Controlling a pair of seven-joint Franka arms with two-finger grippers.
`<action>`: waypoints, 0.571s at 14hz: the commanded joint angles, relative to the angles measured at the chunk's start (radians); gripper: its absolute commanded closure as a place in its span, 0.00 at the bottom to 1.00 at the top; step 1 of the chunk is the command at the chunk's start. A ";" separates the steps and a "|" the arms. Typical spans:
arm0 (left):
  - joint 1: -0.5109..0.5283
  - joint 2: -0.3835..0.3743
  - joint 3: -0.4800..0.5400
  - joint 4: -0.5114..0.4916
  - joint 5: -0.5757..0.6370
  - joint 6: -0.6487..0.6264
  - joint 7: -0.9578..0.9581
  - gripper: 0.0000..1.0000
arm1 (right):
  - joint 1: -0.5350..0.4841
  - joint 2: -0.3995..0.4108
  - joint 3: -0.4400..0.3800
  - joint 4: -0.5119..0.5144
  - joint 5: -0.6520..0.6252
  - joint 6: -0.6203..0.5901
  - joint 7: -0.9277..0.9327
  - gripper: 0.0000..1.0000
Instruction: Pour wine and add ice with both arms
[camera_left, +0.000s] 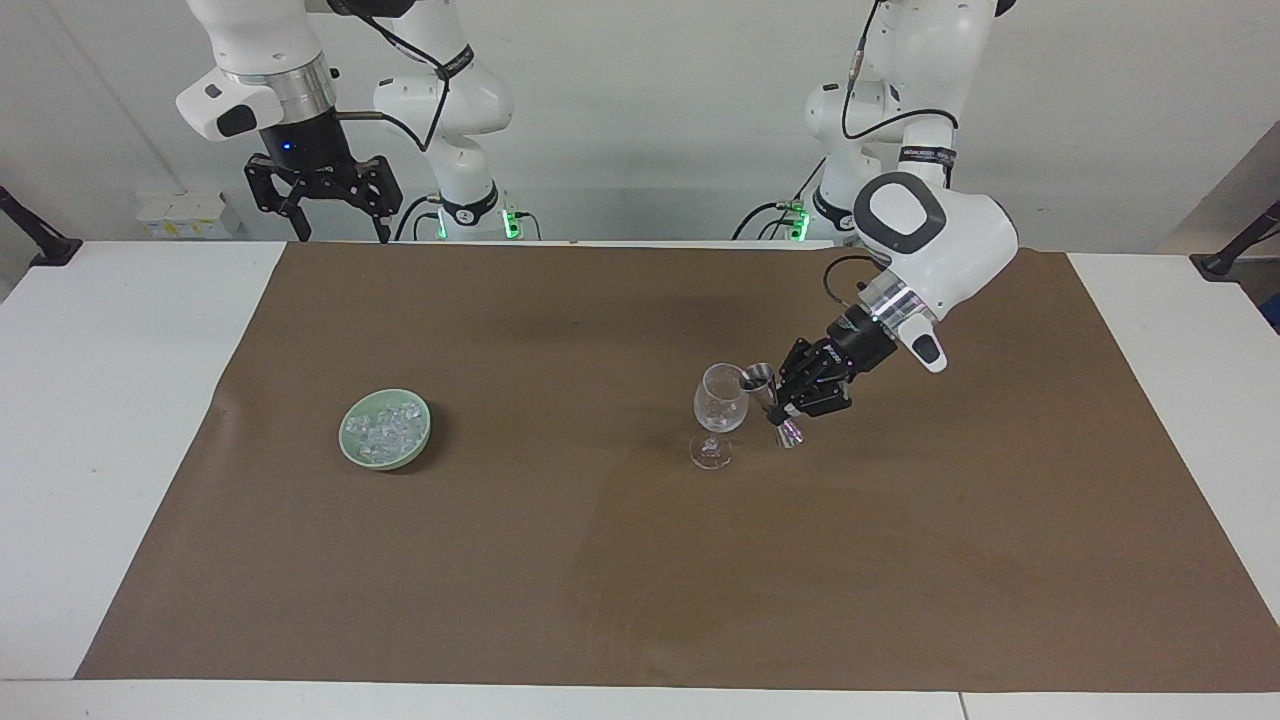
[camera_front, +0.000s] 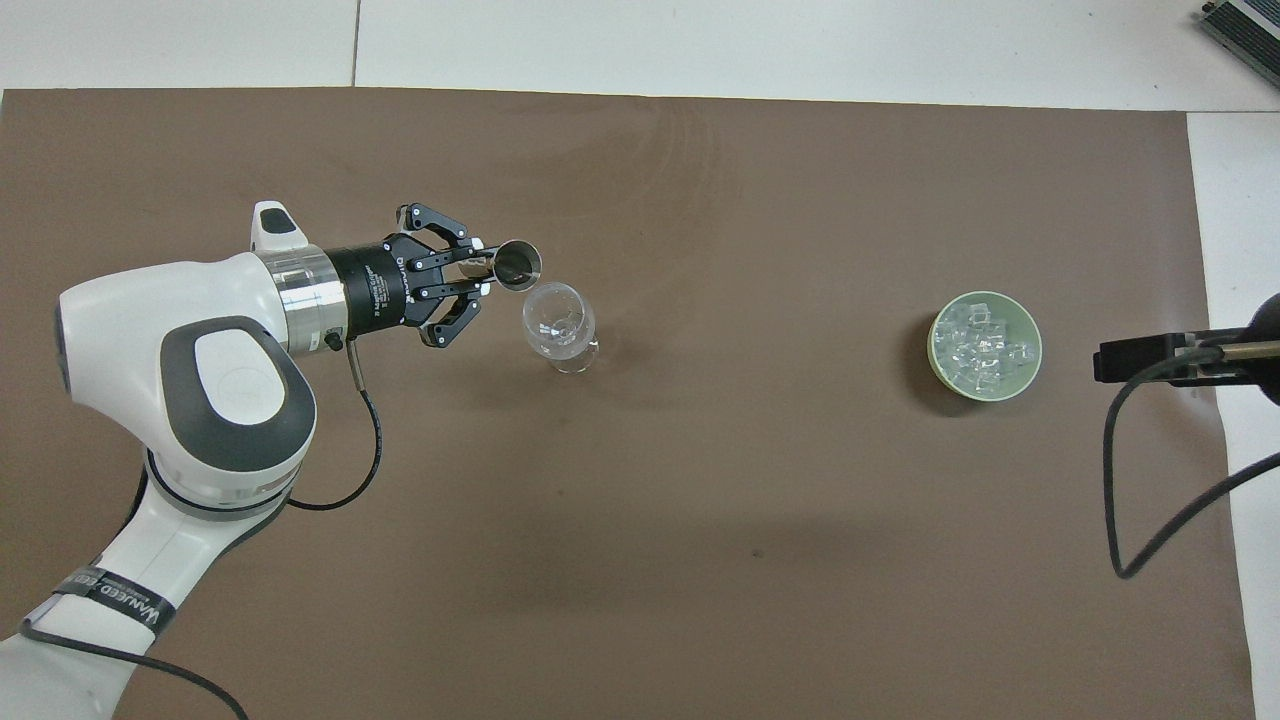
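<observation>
Bright, even light falls from above on the brown mat (camera_left: 640, 560), casting soft shadows beside the green bowl (camera_front: 985, 346) and wine glass (camera_left: 720, 410). Focus holds edge to edge; glare is slight.
</observation>
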 joint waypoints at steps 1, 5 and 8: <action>-0.022 -0.040 0.017 -0.043 -0.025 0.030 0.048 1.00 | 0.000 -0.022 0.008 -0.027 -0.019 0.023 0.024 0.00; -0.022 -0.038 0.017 -0.043 -0.024 0.053 0.072 1.00 | -0.002 -0.022 0.008 -0.027 -0.019 0.023 0.024 0.00; -0.032 -0.040 0.017 -0.043 -0.025 0.061 0.097 1.00 | -0.002 -0.022 0.008 -0.027 -0.019 0.023 0.024 0.00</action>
